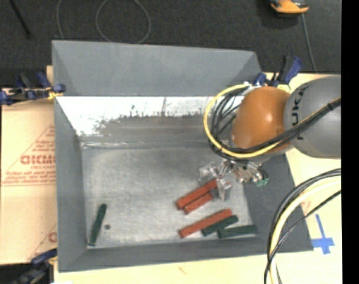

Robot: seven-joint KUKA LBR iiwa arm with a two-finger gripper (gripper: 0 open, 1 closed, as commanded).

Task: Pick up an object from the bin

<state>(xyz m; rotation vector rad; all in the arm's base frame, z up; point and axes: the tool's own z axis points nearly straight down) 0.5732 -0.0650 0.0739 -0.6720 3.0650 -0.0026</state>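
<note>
My gripper (220,181) hangs low in the right part of the bin, under the arm's orange cover. Its metal fingers sit right at the upper right end of a pair of red-brown sticks (195,198) lying side by side at a slant. Whether the fingers are round that end is hidden by the metal parts. Just below lies another red-brown stick (204,223), with a dark green stick (222,225) against it and a second dark green stick (236,232) at the front right corner.
A lone dark green stick (97,223) lies in the front left corner of the bin, with a small dark speck beside it. The arm and its yellow and black cables hang over the bin's right wall.
</note>
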